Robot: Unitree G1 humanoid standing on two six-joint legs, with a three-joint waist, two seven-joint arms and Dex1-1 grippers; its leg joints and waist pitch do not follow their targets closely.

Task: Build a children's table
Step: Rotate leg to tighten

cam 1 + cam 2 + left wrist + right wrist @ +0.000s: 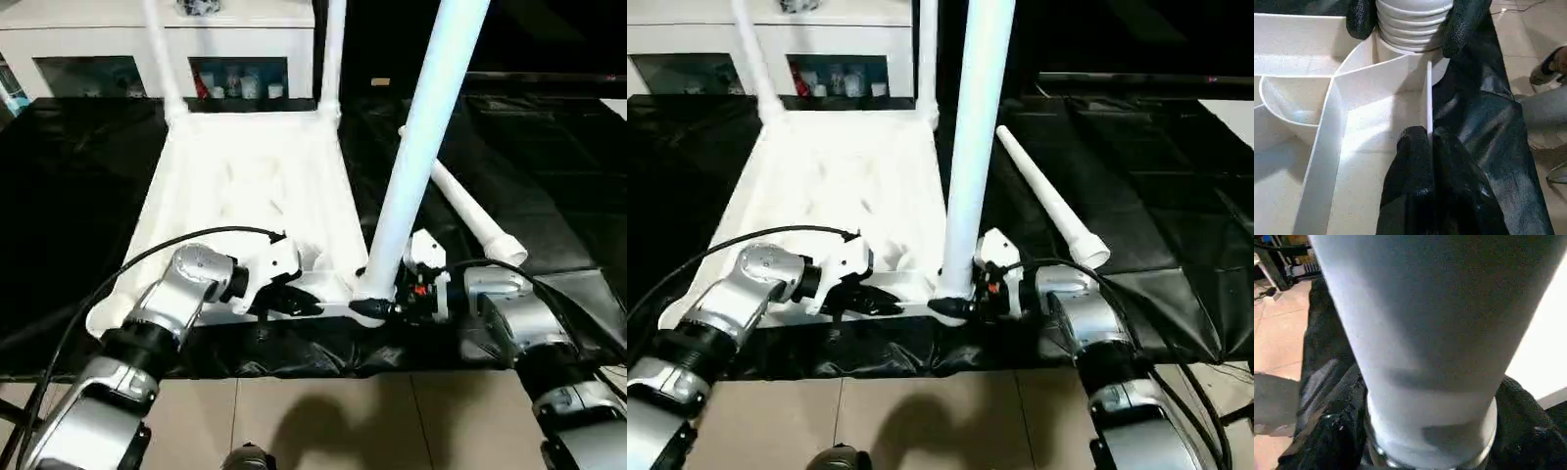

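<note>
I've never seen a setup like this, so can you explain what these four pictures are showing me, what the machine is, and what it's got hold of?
It is a humanoid robot building a children's table. Two pictures look down from its head; the other two come from cameras on its wrists. The white tabletop lies upside down on a black sheet, with two legs standing at the far corners and a loose leg beside it. The left gripper is shut on the tabletop's near rim. The right gripper has its fingers around the base of a near leg standing in its corner socket.

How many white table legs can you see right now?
4: two stand in the far corners, one stands in the near corner between the right tool's fingers, one lies loose on the black sheet.
</note>
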